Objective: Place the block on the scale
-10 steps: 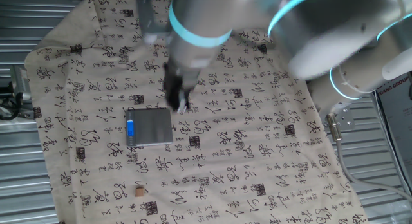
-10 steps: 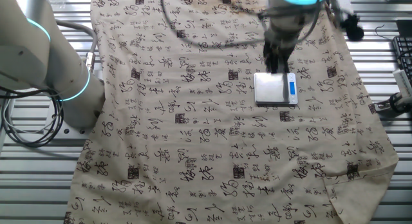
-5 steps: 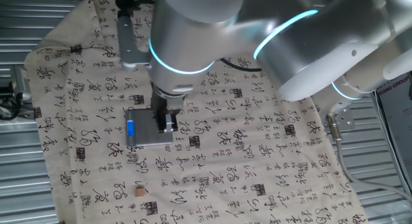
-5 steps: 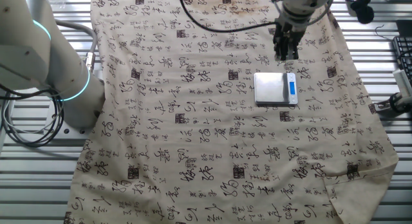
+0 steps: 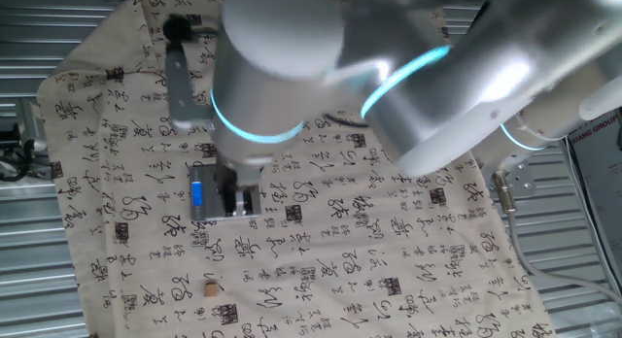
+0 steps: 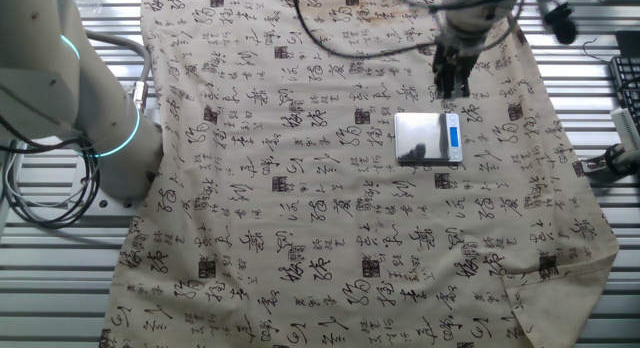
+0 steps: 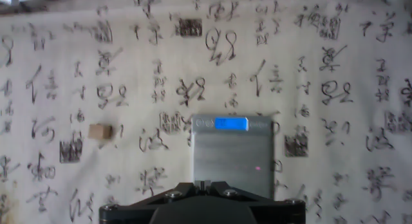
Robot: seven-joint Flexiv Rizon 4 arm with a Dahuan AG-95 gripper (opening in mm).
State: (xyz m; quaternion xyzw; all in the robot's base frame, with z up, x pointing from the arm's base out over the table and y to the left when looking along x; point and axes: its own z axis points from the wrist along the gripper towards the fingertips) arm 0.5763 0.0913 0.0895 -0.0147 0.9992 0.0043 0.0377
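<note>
The block is a tiny tan cube on the cloth near the front edge, well in front of the scale; in the hand view the block lies left of the scale. The scale is flat and grey with a blue display; it also shows in the other fixed view and the hand view. My gripper hangs above the scale, jaws closed together and empty. It shows in the other fixed view and at the bottom of the hand view. I cannot find the block in the other fixed view.
A tan cloth printed with black characters and dark square stamps covers the table. The arm's base stands at the cloth's side. Ribbed metal table shows around the cloth.
The arm has swung from beside the scale's far right corner to over the scale, toward the block's side. The scale and block have not moved.
</note>
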